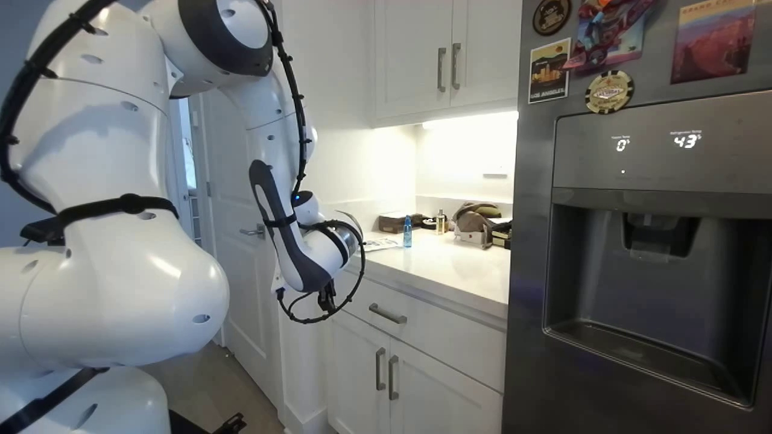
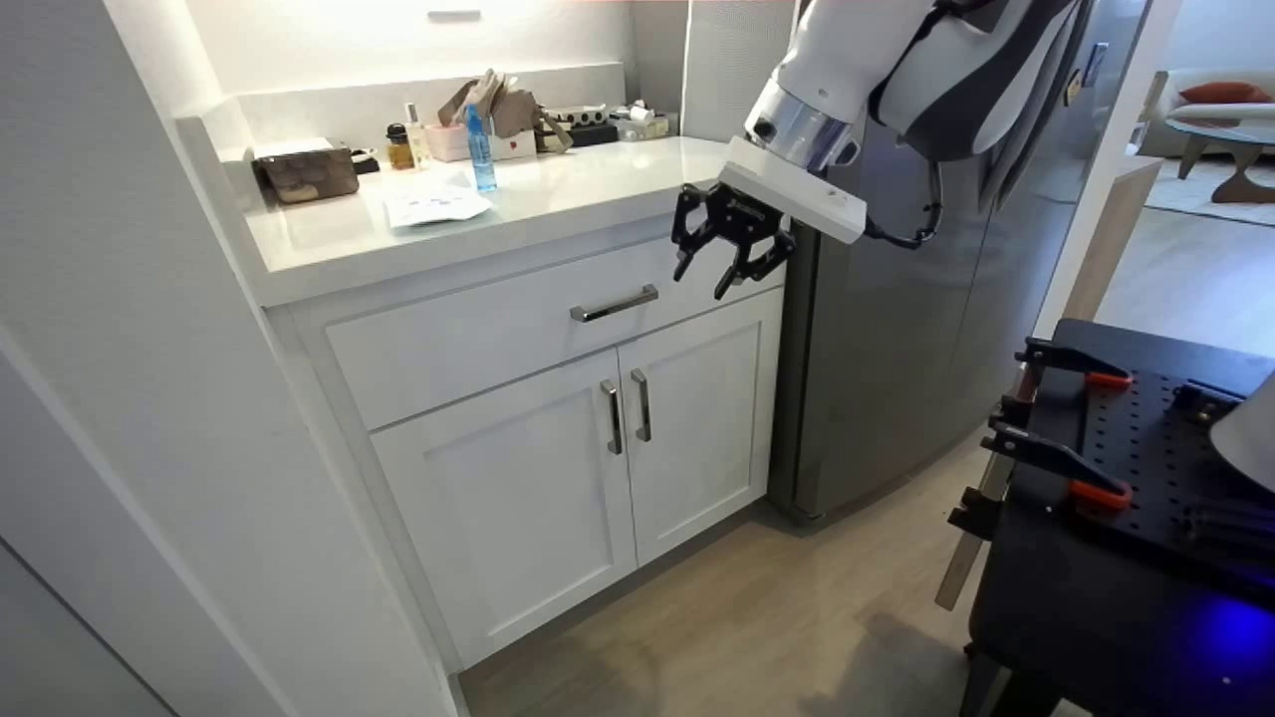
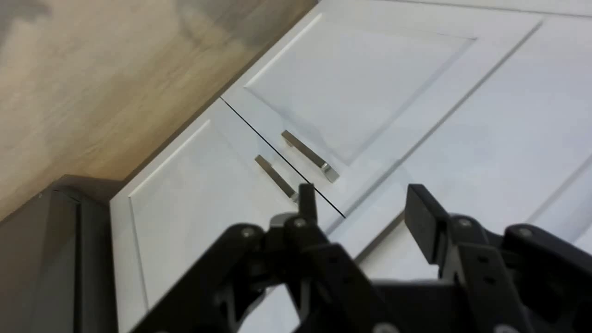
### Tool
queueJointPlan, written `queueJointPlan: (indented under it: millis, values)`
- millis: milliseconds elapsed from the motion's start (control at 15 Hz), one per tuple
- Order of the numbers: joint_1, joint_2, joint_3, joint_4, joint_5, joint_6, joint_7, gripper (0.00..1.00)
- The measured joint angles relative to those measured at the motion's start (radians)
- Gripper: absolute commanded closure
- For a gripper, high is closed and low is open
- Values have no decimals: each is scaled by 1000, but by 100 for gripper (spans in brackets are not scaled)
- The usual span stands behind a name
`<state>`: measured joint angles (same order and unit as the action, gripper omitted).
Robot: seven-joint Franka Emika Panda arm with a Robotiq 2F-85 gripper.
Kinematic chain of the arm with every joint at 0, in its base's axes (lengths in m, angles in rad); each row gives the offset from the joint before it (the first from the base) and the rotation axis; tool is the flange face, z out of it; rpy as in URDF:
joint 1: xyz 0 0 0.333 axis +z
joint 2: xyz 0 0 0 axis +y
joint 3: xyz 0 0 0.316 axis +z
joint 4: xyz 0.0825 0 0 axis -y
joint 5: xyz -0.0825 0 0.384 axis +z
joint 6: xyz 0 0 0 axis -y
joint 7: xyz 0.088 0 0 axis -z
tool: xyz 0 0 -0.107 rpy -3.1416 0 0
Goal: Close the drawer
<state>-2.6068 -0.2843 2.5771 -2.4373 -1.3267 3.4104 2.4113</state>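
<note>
The wide white drawer [image 1: 443, 337] sits under the countertop. Its flat front [image 2: 448, 349] looks flush with the cabinet in both exterior views, and its inside is hidden. Its metal bar handle [image 1: 388, 313] also shows in an exterior view [image 2: 615, 304]. In the wrist view the handle [image 3: 381, 237] shows partly between the fingers, beyond them. My gripper [image 2: 700, 285] is open and empty, pointing down in front of the drawer's fridge-side part. It looks apart from the front. In the wrist view the fingers [image 3: 361, 199] are wide apart. In an exterior view the arm mostly hides the gripper.
Two white cabinet doors [image 2: 518, 508] with vertical handles are below the drawer. The countertop [image 2: 558, 199] holds a blue bottle [image 2: 480, 149], papers [image 2: 433, 204] and a brown pouch [image 2: 309, 174]. A steel fridge [image 2: 887, 378] stands beside the cabinet. A black table [image 2: 1076, 597] with clamps stands opposite.
</note>
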Motion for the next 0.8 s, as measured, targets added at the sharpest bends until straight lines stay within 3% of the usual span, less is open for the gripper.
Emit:
queueJointPlan:
  millis: [133,800]
  values:
    - [1,30,3,23,0,-12,27,0]
    - [23,150,25,50,62,-146,42,0]
